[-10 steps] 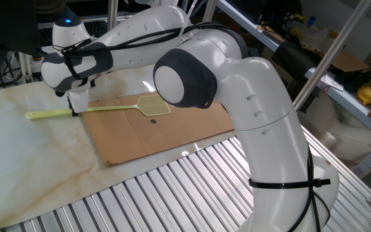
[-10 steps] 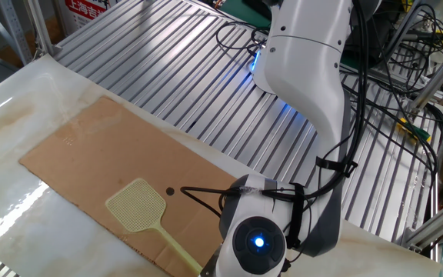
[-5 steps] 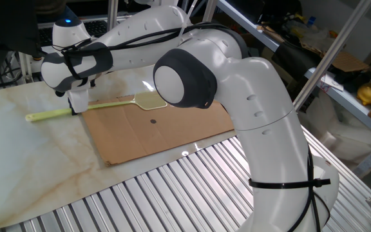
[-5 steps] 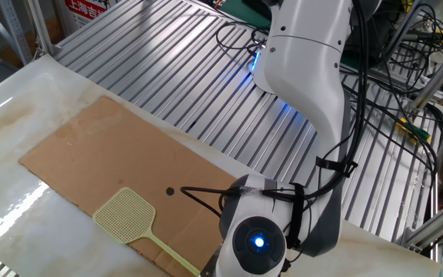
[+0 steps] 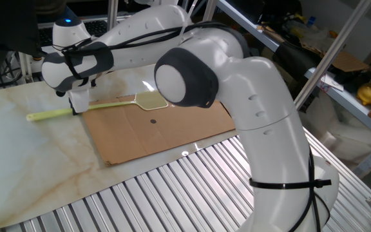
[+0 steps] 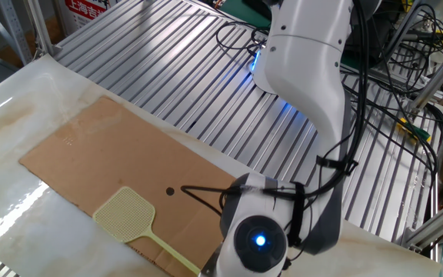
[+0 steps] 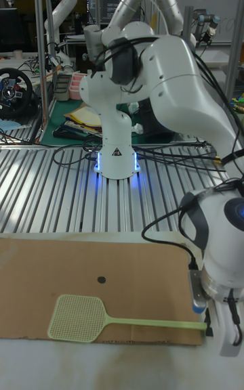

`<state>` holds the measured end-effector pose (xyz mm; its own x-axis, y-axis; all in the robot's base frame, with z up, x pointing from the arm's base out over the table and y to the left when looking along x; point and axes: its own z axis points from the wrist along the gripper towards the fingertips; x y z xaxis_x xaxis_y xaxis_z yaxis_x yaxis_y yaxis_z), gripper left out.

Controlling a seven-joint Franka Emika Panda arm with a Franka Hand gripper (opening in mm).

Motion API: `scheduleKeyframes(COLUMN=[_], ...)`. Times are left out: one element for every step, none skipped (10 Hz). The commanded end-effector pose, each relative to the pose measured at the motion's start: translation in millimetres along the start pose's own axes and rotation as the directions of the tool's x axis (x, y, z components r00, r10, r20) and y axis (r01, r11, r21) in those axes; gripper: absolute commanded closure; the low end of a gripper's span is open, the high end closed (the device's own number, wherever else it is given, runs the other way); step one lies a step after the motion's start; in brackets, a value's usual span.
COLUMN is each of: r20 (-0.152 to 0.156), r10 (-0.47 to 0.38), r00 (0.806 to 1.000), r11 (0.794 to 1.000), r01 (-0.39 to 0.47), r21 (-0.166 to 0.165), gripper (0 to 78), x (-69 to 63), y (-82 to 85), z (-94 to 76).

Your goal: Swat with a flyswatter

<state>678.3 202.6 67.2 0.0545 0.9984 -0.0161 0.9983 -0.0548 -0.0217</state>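
— So, where does your flyswatter (image 7: 78,317) sit?

— You find it over the cardboard sheet (image 6: 91,161), its mesh head toward 9 o'clock in the tall fixed view, near the sheet's front edge. Its thin handle runs toward 3 o'clock, straight to your gripper (image 7: 209,321).

— Is the head flat on the cardboard?

— You cannot tell that for sure. In one fixed view the head is almost wholly in view beside the arm's grey joint cap, and the handle (image 5: 76,111) slopes gently up from its free end at 9 o'clock.

— And the fingers?

— You see them closed narrow on the handle, part way along it, so a stub of handle sticks out past the gripper over the marble tabletop (image 5: 24,167).

— Anything else near the head?

— You have a small dark spot (image 7: 100,279) on the cardboard at about 1 o'clock from the mesh, apart from it.
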Motion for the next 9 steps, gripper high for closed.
scheduleKeyframes(r20=[0.028,0.033,0.036,0.035,0.034,0.027,0.031,0.032,0.040], r10=[0.006,0.006,0.004,0.005,0.005,0.002,0.003,0.005,0.004], r00=[1.000,0.999,0.999,0.999,0.999,1.000,1.000,0.999,0.999], r11=[1.000,1.000,1.000,1.000,1.000,1.000,1.000,1.000,1.000], r01=[-0.006,-0.006,-0.004,-0.005,-0.005,-0.002,-0.004,-0.005,-0.004], r21=[0.001,0.001,0.001,0.001,0.001,0.002,0.003,0.003,0.009], gripper=[76.4,76.4,76.4,76.4,76.4,76.4,76.4,76.4,76.4], x=[-4.0,-2.7,-1.6,0.2,0.7,3.2,6.1,7.3,9.9], y=[-15.6,-18.2,-20.5,-24.7,-25.8,-31.3,-35.9,-38.1,-44.9], z=[-20.6,-22.4,-24.0,-26.8,-27.6,-31.1,-33.5,-34.7,-38.5])
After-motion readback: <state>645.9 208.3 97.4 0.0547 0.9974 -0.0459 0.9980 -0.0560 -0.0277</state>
